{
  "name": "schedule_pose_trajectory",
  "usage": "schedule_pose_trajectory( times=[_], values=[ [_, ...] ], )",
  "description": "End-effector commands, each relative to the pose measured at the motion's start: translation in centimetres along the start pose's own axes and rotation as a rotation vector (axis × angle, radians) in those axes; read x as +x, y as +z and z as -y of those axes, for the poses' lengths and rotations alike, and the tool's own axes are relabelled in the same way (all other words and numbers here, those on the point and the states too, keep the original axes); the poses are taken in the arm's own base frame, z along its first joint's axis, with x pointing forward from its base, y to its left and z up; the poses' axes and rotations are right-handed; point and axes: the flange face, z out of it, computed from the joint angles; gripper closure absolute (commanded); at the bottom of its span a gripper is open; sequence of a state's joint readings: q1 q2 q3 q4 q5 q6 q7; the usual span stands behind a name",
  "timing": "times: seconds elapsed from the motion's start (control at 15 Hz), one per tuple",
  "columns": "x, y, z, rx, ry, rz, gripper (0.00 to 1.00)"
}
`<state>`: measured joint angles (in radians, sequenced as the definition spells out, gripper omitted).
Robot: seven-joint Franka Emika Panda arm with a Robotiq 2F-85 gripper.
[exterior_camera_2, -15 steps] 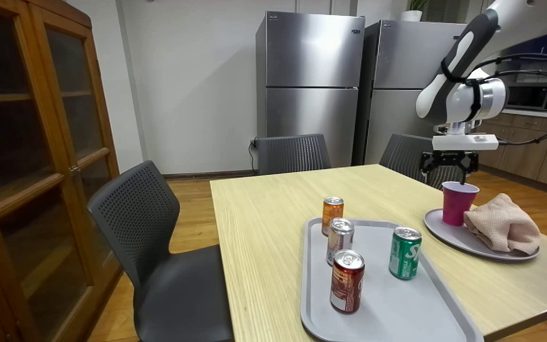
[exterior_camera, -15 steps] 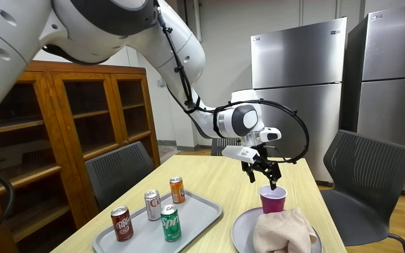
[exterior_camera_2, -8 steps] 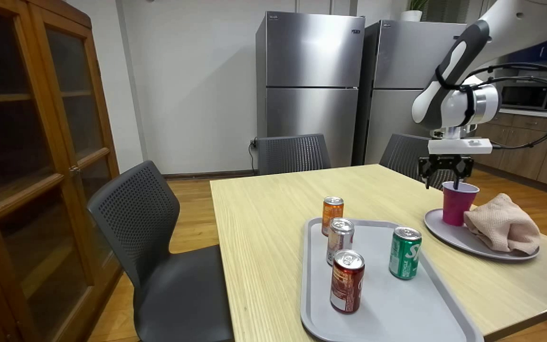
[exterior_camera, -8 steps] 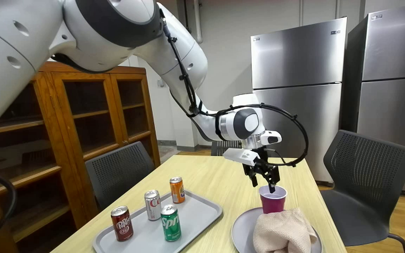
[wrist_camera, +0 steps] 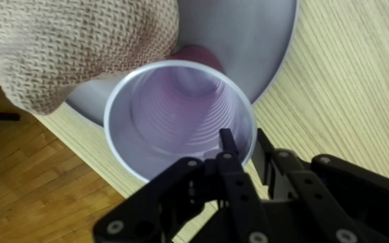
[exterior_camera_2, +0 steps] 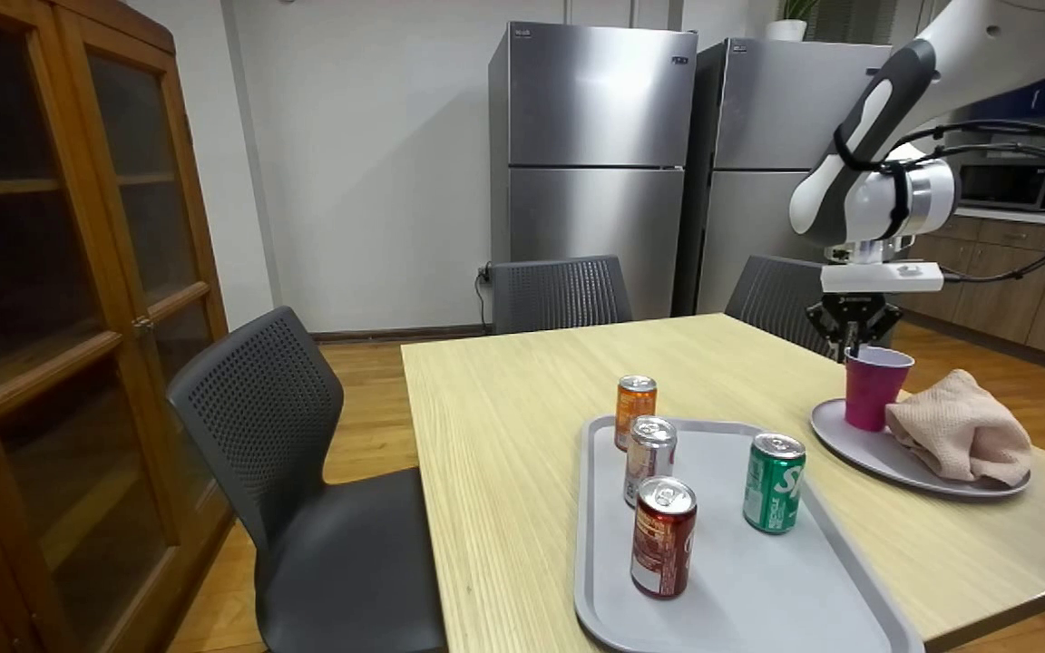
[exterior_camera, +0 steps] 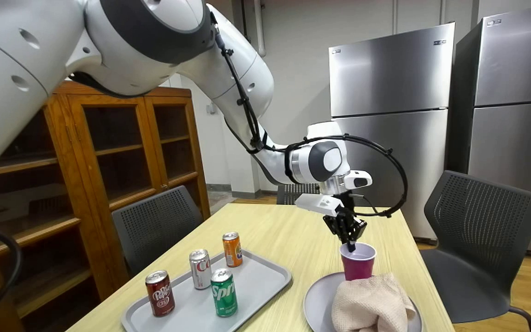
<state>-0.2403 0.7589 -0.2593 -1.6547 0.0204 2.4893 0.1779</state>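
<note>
Fingers (wrist_camera: 229,143) of the black hand (wrist_camera: 245,139) stand close together astride the rim of a magenta cup (exterior_camera_2: 869,394), one fingertip inside the mouth and its partner just outside. The gap between them is narrow, with the rim in it, but I cannot tell whether they are clamped on the cup's wall. The cup, pale lilac within, stands upright on a round gray plate (exterior_camera: 317,299), and the wrist view looks down past the fingers to ringed ridges along its inner wall. A beige textured cloth (exterior_camera: 371,304) lies bunched on the same plate, just beside the cup, a fold of it reaching over the plate's edge in the wrist view. The plate rests near an edge of the pale wood surface (exterior_camera: 284,230). Apart from it, a gray tray (exterior_camera: 256,276) carries four upright cans: an orange can (exterior_camera_2: 637,417), a silver can (exterior_camera: 200,269), a green can (exterior_camera: 224,295) and a dark red can (exterior_camera: 160,295). In both exterior views, dark gray chairs (exterior_camera: 482,221) stand around the surface, with steel refrigerators (exterior_camera: 392,74) behind and a glass-doored wooden cabinet (exterior_camera: 81,161) to one side.
</note>
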Motion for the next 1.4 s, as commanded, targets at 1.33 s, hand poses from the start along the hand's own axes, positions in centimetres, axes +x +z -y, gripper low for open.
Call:
schedule_pose_trajectory(
  times=[1.33],
  values=[
    [1.1,-6.8,6.8,0.084,-0.104,-0.087,0.99]
  ],
)
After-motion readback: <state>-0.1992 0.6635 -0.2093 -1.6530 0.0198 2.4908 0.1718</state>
